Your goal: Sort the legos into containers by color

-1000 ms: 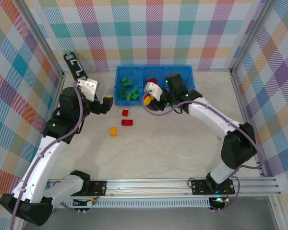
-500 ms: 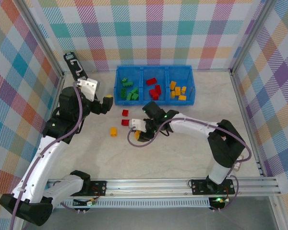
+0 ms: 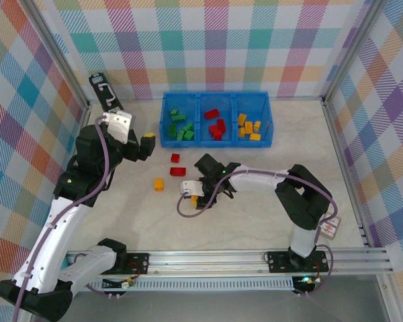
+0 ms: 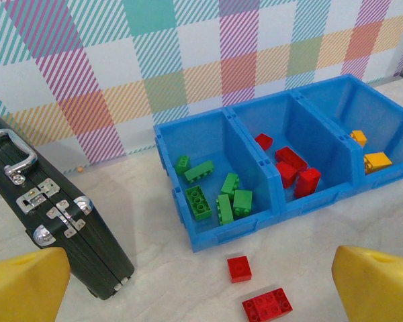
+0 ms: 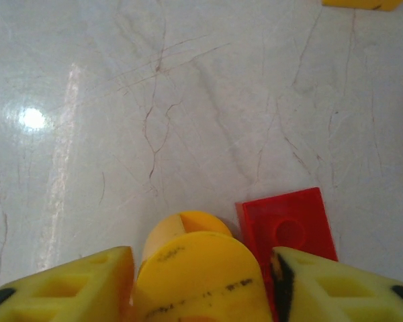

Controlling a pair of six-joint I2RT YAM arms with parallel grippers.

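Three containers (image 4: 215,238) | left: green legos (image 4: 200,201) | middle: red legos (image 4: 290,159) | right: yellow-orange legos (image 4: 377,160)

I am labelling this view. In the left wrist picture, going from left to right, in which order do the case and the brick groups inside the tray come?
Black case → green bricks → red bricks → yellow-orange bricks.

Walls (image 3: 215,40) are showing pastel plaid, pink, teal, orange, purple; table (image 3: 255,221) is looking white with grey veining; tray (image 3: 215,143) is showing blue, carrying green bricks (image 3: 182,127), red bricks (image 3: 216,124), yellow-orange bricks (image 3: 250,126) in separate compartments; loose red bricks (image 3: 177,171) and orange brick (image 3: 159,184) are lying on white; case (image 4: 54,215) is showing black with silver fittings; left gripper (image 4: 201,282) and right gripper (image 5: 198,275) are showing yellow fingers (image 4: 27,288); round brick (image 5: 188,231) is showing yellow, flat brick (image 5: 287,225) beside it red
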